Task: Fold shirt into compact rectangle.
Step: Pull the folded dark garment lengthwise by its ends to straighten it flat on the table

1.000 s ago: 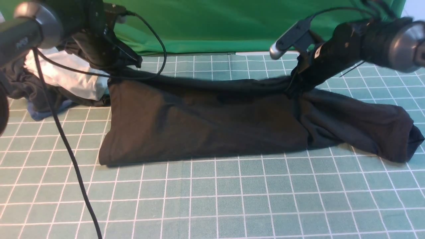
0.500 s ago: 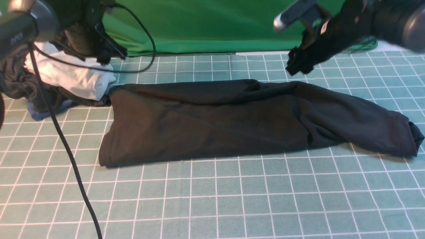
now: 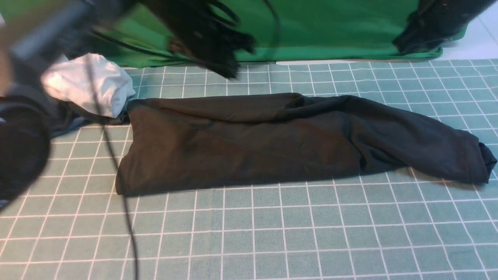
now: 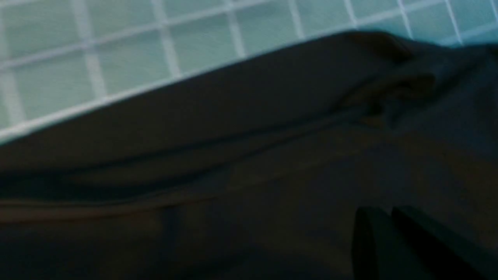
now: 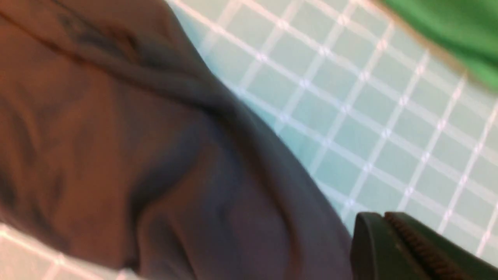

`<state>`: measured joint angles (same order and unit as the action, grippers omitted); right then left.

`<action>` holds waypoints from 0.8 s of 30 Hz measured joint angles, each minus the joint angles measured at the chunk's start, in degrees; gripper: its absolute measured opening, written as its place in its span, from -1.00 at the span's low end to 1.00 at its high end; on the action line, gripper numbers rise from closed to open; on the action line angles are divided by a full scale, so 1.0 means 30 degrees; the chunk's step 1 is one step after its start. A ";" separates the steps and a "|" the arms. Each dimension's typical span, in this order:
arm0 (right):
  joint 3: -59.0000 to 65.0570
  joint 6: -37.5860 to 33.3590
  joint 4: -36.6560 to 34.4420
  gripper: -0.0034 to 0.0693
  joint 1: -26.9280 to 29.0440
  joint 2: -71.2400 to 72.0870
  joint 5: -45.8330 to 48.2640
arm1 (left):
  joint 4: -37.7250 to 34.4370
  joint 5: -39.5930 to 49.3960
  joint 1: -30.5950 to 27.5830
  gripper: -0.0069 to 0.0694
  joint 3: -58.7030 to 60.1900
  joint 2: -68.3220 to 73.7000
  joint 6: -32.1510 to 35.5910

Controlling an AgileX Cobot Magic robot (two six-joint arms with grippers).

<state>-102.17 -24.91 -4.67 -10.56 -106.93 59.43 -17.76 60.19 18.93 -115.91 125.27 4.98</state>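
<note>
The black shirt (image 3: 249, 144) lies on the green grid mat (image 3: 272, 233) as a long folded band running left to right, with a rumpled sleeve end at the right (image 3: 467, 159). My left gripper (image 3: 229, 70) is blurred, in the air above the mat behind the shirt's far edge, and touches no cloth. In the left wrist view the left gripper (image 4: 377, 209) is shut and empty over the shirt (image 4: 233, 163). My right gripper (image 3: 402, 42) hangs high at the back right. Its jaws (image 5: 377, 214) are shut on nothing, beside the shirt (image 5: 136, 155).
A white garment (image 3: 87, 83) sits on a dark clothes bundle (image 3: 68, 118) at the back left, touching the shirt's left end. A green backdrop (image 3: 319, 31) closes the back. A black cable (image 3: 116, 167) hangs across the left foreground beside my blurred left arm (image 3: 19, 151).
Both grippers opened, let go of the shirt's far edge and shut again empty. The left one swung up and to the right; the right one rose to the back right. The shirt settled flat.
</note>
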 joint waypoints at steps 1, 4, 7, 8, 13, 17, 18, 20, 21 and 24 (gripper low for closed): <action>0.0000 0.0064 0.0000 -0.84 0.0274 0.0000 0.0297 | -0.0051 -0.0164 0.0517 -0.81 0.0000 0.0484 0.0026; 0.0000 0.0165 0.0000 -0.84 0.0891 0.0000 0.1043 | -0.0095 -0.1179 0.1695 -0.81 0.0000 0.1855 0.0041; 0.0000 0.0165 0.0000 -0.84 0.1225 0.0000 0.1253 | -0.0119 -0.2396 0.2219 -0.81 0.0000 0.2820 0.0041; 0.0000 0.0165 0.0000 -0.84 0.1246 0.0000 0.1253 | -0.0176 -0.2631 0.2286 -0.81 0.0000 0.2985 0.0041; 0.0000 0.0165 -0.0231 -0.85 0.1271 0.0000 0.1251 | -0.0400 -0.4800 0.2219 -0.80 0.0000 0.4126 0.0041; 0.0000 0.0165 -0.1076 -0.85 0.1271 0.0000 0.1191 | -0.0509 -0.7068 0.1910 -0.80 -0.0003 0.4714 0.0041; 0.0000 0.0147 -0.1339 -0.85 0.1271 0.0000 0.1191 | -0.0444 -0.7931 0.1829 -0.80 -0.0020 0.4850 0.0041; 0.0000 0.0146 -0.1831 -0.85 0.1271 0.0000 0.1227 | -0.0200 -0.9797 0.1467 -0.80 -0.0020 0.5124 -0.0106; 0.0000 0.0126 -0.1969 -0.85 0.1271 0.0000 0.1298 | -0.0058 -1.0323 0.1267 -0.80 -0.0124 0.5215 -0.0249; 0.0000 0.0087 -0.2196 -0.85 0.1271 0.0057 0.1736 | 0.0164 -1.0423 0.0406 -0.80 -0.0969 0.5408 -0.1157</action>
<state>-102.17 -24.65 -11.26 -6.75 -106.76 64.64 -17.27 28.92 20.15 -118.81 141.50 1.50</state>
